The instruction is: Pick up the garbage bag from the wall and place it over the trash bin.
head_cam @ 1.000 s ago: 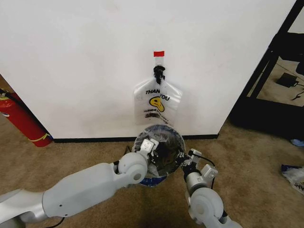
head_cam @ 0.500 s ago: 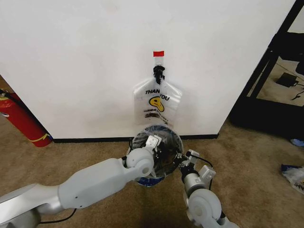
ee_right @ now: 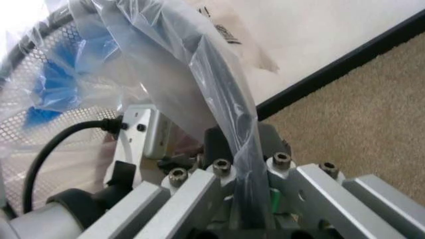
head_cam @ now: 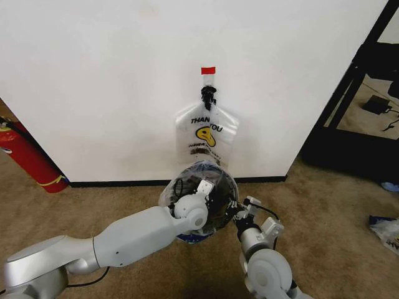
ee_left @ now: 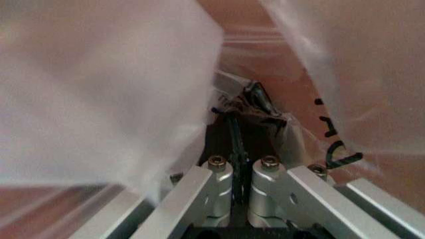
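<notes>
Thin, crinkly, see-through garbage bag (head_cam: 187, 187) with blue patches drapes over the round black mesh trash bin (ee_right: 27, 94) at the wall's (head_cam: 93, 81) black baseboard. Left gripper (ee_left: 240, 149) and right gripper (ee_right: 246, 174) each pinch bag film, fingers closed narrow.

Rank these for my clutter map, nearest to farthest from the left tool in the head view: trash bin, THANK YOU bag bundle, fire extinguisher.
1. Trash bin, right at the left tool.
2. THANK YOU bag bundle, hanging on the wall above the bin.
3. Fire extinguisher, far off on the robot's left.
</notes>
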